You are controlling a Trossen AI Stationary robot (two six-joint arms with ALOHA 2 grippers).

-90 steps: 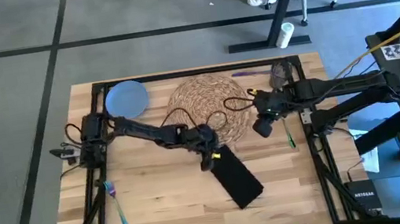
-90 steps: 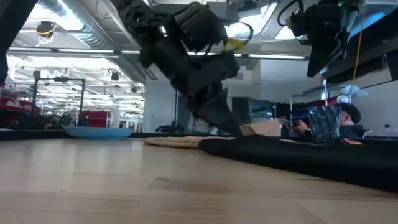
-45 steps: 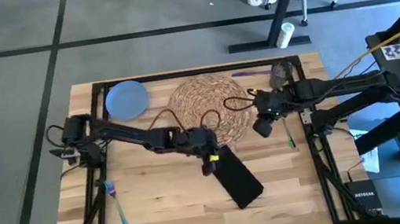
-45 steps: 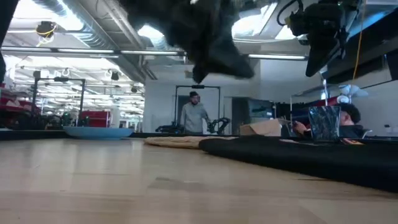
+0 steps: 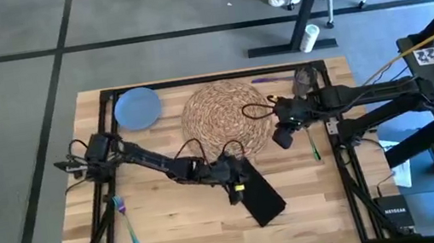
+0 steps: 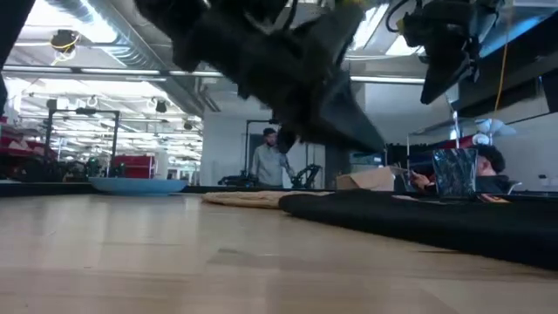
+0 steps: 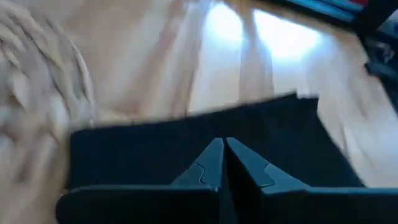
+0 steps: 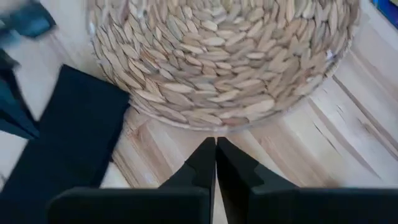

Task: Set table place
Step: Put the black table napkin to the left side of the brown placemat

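Our left gripper (image 7: 222, 163) has its fingers pressed together, tips meeting with nothing between them, hovering above the far end of the black napkin (image 5: 258, 193) without touching it, going by the low view. The right gripper (image 8: 215, 163) is likewise closed on nothing, parked over the right edge of the straw placemat (image 5: 227, 116), waiting. The napkin lies flat and skewed on the table (image 5: 173, 231), its upper corner just beside the placemat's lower right edge, touching it as far as we can tell. The blue plate (image 5: 137, 107) sits at the far left corner, well apart from the placemat. One fork (image 5: 126, 220) lies by the left edge, a green-handled piece (image 5: 314, 146) by the right edge, a small cup (image 5: 302, 81) near the far right corner. Our read: the step in hand is squaring the napkin next to the placemat. To do it well we'd open the fingers before descending, come down on one short edge only, pinch a thin fold of cloth rather than pressing into the wood, then drag low and slow so it doesn't bunch or flip. Keep the left elbow clear of the right gripper; the arms are close here. Plate, cutlery and cup are not yet placed.
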